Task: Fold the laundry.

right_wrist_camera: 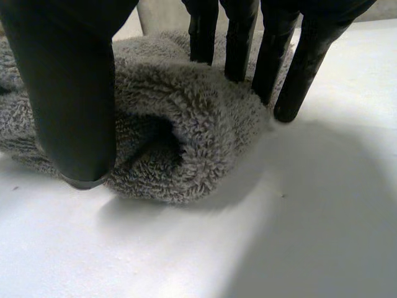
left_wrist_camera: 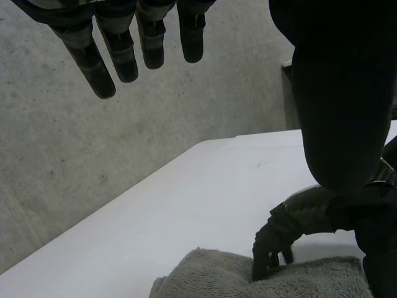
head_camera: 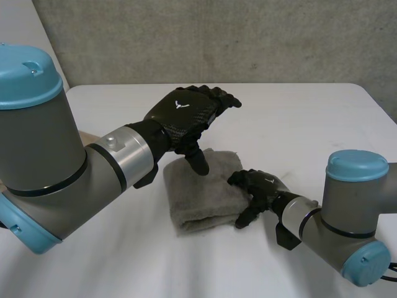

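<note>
A grey towel [head_camera: 201,189] lies folded into a thick pad at the middle of the white table [head_camera: 304,118]. My left hand [head_camera: 183,115] hovers above the towel's far part, fingers [left_wrist_camera: 124,56] straight and spread, thumb pointing down well above the cloth, holding nothing. My right hand [head_camera: 260,186] is at the towel's right edge. In the right wrist view its fingers [right_wrist_camera: 273,62] press into the top of the rolled fold [right_wrist_camera: 186,130] and its thumb [right_wrist_camera: 68,93] stands against the fold's other side, so the edge is pinched between them. The left wrist view shows the right hand [left_wrist_camera: 291,217] on the towel [left_wrist_camera: 279,279].
A grey concrete wall [head_camera: 217,37] rises behind the table's far edge. Bare white tabletop surrounds the towel on all sides. My right arm's elbow [head_camera: 356,217] sits low at the near right of the table.
</note>
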